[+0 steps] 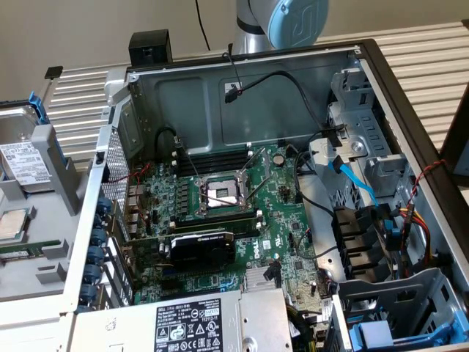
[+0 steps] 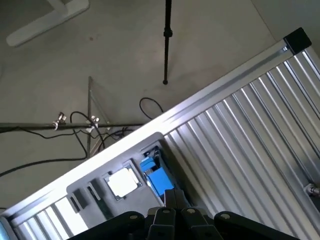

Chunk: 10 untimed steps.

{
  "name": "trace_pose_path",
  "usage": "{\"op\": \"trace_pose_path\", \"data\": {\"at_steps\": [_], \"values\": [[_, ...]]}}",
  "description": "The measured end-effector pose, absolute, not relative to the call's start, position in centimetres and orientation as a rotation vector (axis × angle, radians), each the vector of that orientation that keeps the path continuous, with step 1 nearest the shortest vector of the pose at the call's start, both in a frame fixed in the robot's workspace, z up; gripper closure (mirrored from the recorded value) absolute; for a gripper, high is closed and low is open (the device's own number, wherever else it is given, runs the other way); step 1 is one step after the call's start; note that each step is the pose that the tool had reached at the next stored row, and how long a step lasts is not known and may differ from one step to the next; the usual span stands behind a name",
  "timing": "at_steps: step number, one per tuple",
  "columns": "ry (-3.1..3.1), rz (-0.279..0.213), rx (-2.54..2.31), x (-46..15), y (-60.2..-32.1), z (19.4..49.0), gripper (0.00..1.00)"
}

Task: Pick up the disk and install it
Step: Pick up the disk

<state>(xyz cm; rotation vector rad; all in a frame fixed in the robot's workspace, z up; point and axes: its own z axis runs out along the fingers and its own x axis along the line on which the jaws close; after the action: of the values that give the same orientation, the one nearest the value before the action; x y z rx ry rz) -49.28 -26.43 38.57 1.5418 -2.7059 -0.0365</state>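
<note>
One disk point(image 1: 22, 158) sits untouched at nine o'clock in the exterior view, outside the open case point(image 1: 220, 95), so the gripper point(image 2: 174, 196), jaws pressed together and empty, should, I judge, square up over its blue frame point(image 1: 35, 106).

Disk point(image 1: 26, 161) sat in tray point(image 1: 66, 172) outside case point(image 1: 242, 88), at the exterior view's left; CPU chip point(image 1: 15, 224) just camera-side of it. Inside case: motherboard point(image 1: 227, 213) centre, power supply point(image 1: 212, 323) nearest camera, drive bays point(image 1: 359, 242) at right.
</note>
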Motion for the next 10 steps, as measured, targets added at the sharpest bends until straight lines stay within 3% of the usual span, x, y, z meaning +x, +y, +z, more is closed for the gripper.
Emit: {"op": "trace_pose_path", "data": {"at_steps": [10], "values": [[-2.551, -0.032, 1.782, -49.28, -26.43, 38.56, 0.89]]}}
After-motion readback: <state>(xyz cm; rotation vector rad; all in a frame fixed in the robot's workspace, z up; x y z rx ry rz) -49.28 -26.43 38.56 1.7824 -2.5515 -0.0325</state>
